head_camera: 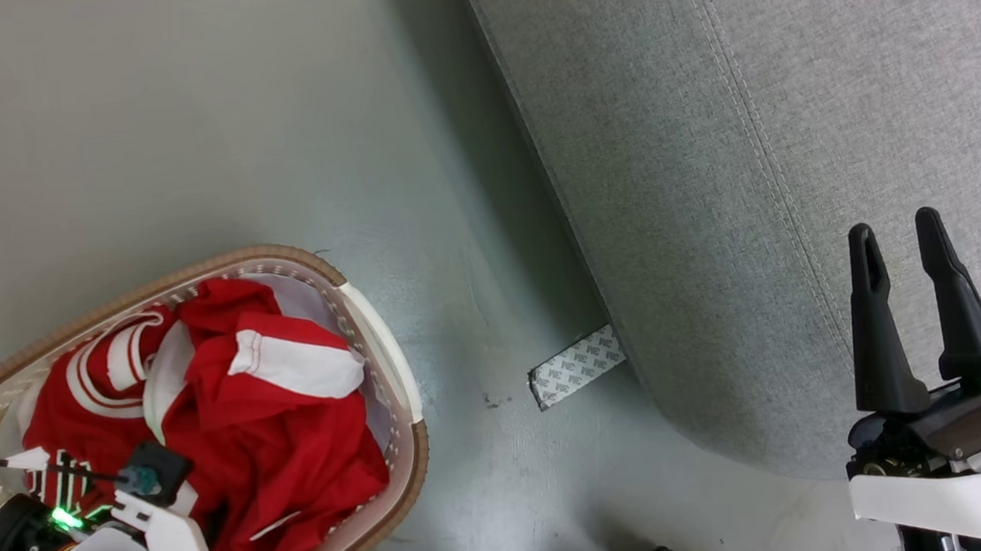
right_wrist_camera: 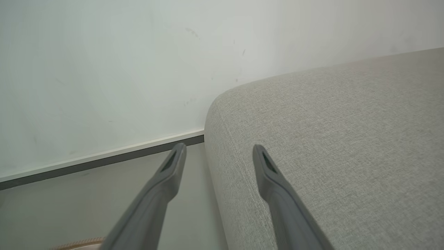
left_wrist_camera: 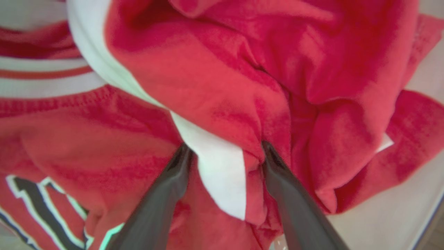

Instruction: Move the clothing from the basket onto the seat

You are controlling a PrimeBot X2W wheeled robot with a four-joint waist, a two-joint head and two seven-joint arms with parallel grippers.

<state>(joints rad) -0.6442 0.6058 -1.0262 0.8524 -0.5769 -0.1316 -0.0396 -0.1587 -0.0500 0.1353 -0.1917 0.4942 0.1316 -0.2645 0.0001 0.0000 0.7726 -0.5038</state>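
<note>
Grey-green floor [head_camera: 175, 117] underfoot, bare apart from a strip of backing tape [head_camera: 577, 366] lying just beside the foot of the seat [head_camera: 795, 107]. In the head view the seat takes the 1 to 3 o'clock ground, seam running roughly 12 to 5. The basket [head_camera: 390, 346] sits well apart from it at 8 o'clock. The clothing [head_camera: 293, 452] is inside the basket, a crumpled heap with no clear long axis. Your left gripper [left_wrist_camera: 225, 151] is the near one: it is down in the basket, fingers spread, tips sunk into the cloth. A raised fold stands between them, and a white stripe [left_wrist_camera: 215, 166] runs through the gap from 11 to 6 o'clock in the left wrist view. Nothing is pinched yet; closing there should take the fold, in my judgement. From that grip the seat lies toward 2 o'clock across open floor, so the carry goes up and to the right. Your right gripper [head_camera: 894, 224] hangs at 4 o'clock over the seat's edge, fingers parted and holding nothing. Writing: dark, white-edged lettering [left_wrist_camera: 38, 201] shows at 8 o'clock in the left wrist view, cut off and unreadable. The tape carries a repeated print, too small to read. No brand can be made out.
</note>
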